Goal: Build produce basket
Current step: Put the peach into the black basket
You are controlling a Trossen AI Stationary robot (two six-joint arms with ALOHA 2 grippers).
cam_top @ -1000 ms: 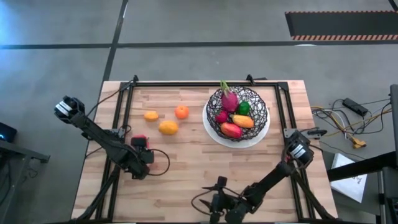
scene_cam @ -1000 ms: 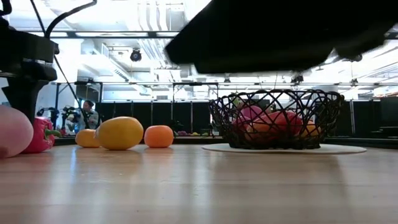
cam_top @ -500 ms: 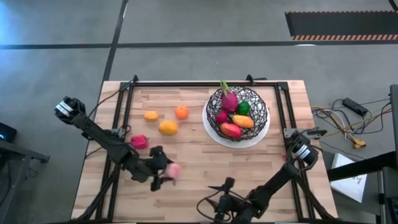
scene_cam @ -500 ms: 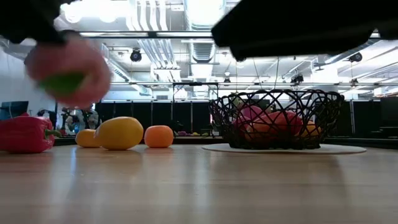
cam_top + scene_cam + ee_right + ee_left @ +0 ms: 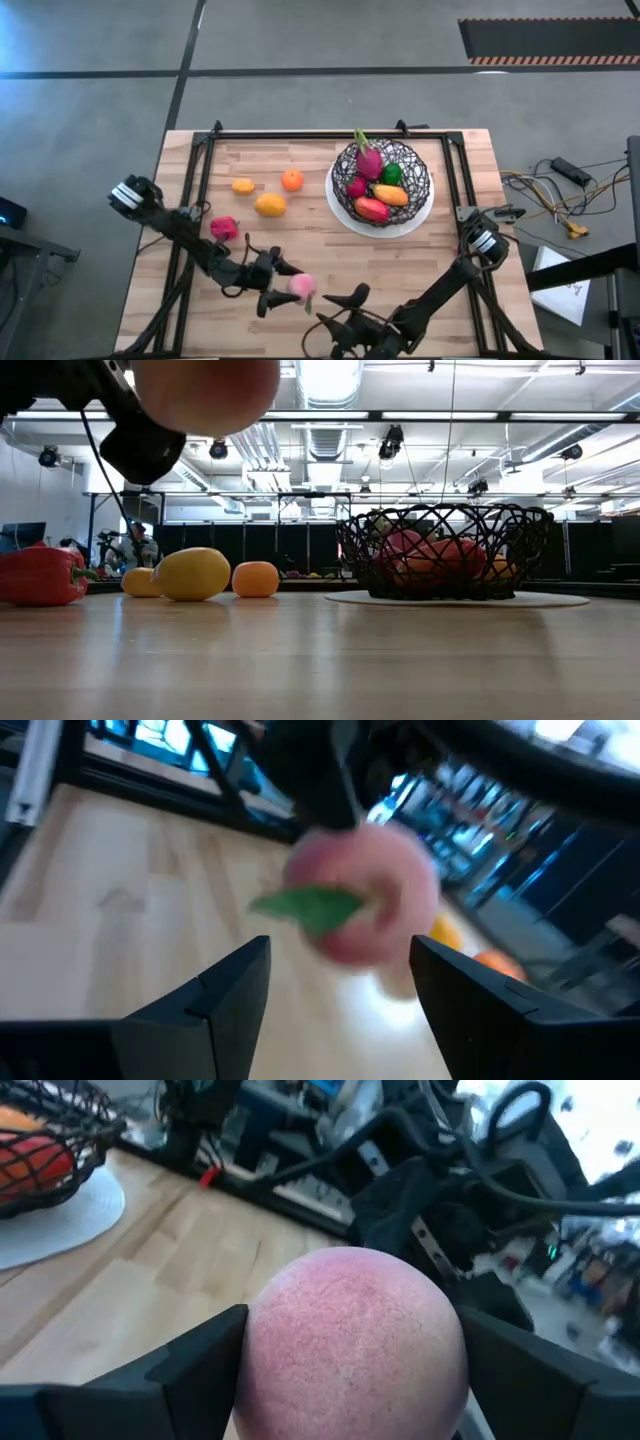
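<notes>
My left hand (image 5: 290, 287) is out over the near middle of the tabletop (image 5: 300, 250), holding a pale pink fruit (image 5: 301, 288) between its fingers (image 5: 180, 1365). In the left wrist view the fruit fills the gap, one dark finger pressed on each flank, the rounded skin bulging forward past the tips. The hand stands fairly wide, because the fruit is wide. The fruit is clear of the wood: in the low view it hangs up at the top edge (image 5: 205, 390), well above the surface.

The fruit is close to round, so I cannot give a firm long axis. The right wrist view shows a green leaf (image 5: 310, 905) on its side, lying roughly level across the fruit (image 5: 365, 905).

From above, the held fruit sits at about 7 o'clock from the basket (image 5: 381, 183), well apart from it. The basket stands on its white plate base (image 5: 415, 222) at the far right of the tabletop. Inside it I see a pink dragon fruit (image 5: 368, 160) with its green tip toward 12 o'clock, a green piece (image 5: 391, 173), an orange piece (image 5: 391, 195) and a red piece (image 5: 371, 209).

Loose on the wood at about 9 o'clock from the basket: an orange fruit (image 5: 291, 180), a yellow fruit (image 5: 270, 205), a smaller orange-yellow piece (image 5: 243, 186), and a red pepper (image 5: 224, 228) nearer the left arm.

My right hand (image 5: 345, 300) waits at the near edge, just beside the held fruit, fingers apart and holding nothing.
</notes>
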